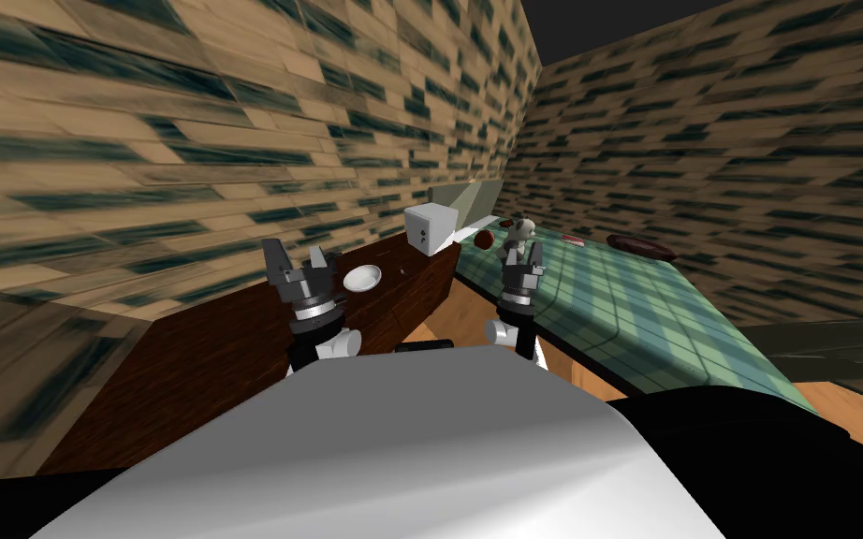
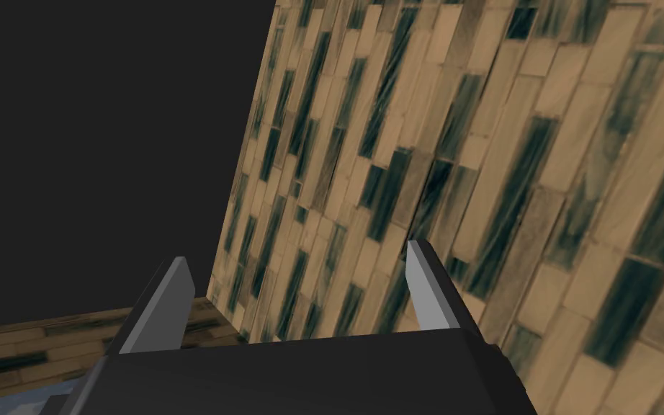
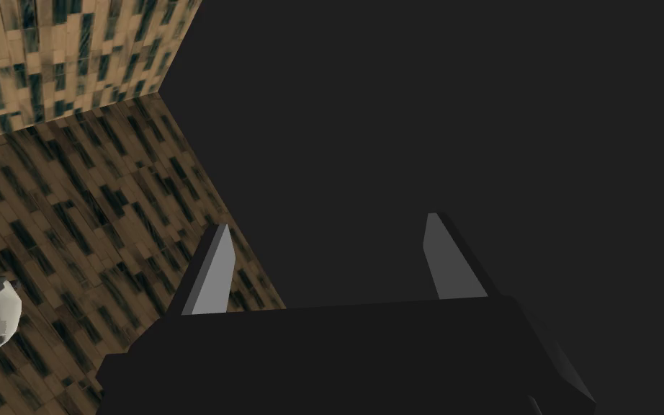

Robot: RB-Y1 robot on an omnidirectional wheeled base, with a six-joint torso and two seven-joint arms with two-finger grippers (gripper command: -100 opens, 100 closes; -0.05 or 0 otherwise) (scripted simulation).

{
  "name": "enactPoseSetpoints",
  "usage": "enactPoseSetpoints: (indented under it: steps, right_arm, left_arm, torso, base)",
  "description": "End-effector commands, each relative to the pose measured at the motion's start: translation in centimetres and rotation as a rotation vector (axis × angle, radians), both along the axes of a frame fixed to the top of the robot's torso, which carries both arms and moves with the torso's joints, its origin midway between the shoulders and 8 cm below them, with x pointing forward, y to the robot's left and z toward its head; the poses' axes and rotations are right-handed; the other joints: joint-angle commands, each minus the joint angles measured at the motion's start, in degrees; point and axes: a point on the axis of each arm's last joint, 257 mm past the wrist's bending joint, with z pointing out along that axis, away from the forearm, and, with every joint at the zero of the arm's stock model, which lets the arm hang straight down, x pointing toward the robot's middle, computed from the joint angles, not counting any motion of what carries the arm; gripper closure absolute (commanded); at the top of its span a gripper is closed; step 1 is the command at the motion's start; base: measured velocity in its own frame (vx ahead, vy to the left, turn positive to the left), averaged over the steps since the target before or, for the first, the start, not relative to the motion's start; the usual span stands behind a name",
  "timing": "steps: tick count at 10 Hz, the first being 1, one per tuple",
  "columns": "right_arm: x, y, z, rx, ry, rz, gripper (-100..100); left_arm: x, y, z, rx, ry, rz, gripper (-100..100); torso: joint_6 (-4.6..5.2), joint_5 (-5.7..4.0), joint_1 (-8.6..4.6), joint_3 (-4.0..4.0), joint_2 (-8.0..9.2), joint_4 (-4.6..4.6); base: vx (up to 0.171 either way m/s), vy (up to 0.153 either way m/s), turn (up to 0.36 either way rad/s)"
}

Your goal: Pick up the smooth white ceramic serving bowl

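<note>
A small white bowl (image 1: pixel 362 277) rests on the dark brown wooden cabinet top (image 1: pixel 233 346) in the head view. My left gripper (image 1: pixel 300 260) is raised just to the left of the bowl, apart from it, fingers open and empty. In the left wrist view the left gripper (image 2: pixel 298 281) points at the wall. My right gripper (image 1: pixel 523 257) is held up over the edge of the bed, open and empty; the right gripper (image 3: pixel 327 252) faces the wall and ceiling in its wrist view.
A white box (image 1: pixel 431 228) stands on the cabinet beyond the bowl. To the right lies a bed with a green checked cover (image 1: pixel 626 309), carrying a soft toy (image 1: pixel 519 231), a dark ball (image 1: pixel 484 239) and a dark dish (image 1: pixel 643 247). Patterned walls close in on the left and behind.
</note>
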Motion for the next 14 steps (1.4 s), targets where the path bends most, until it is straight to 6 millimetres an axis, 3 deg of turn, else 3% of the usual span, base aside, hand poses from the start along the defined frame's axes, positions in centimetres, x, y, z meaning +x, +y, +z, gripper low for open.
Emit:
enactPoseSetpoints:
  steps: [1,14]
  right_arm:
    - [0.0,0.0,0.0,0.0,0.0,0.0,0]
    - [0.0,0.0,0.0,0.0,0.0,0.0,0]
  left_arm:
    - [0.5,-0.4,-0.2,0.037,0.027,-0.021,-100]
    - [6.0,-0.5,-3.9,0.156,0.308,-0.103,-100]
  torso:
    - [0.0,0.0,0.0,0.0,0.0,0.0]
    - [-0.01,-0.04,-0.15,0.02,0.04,0.01]
  base:
    - [-0.012,-0.027,-0.079]
    - [-0.019,-0.051,-0.054]
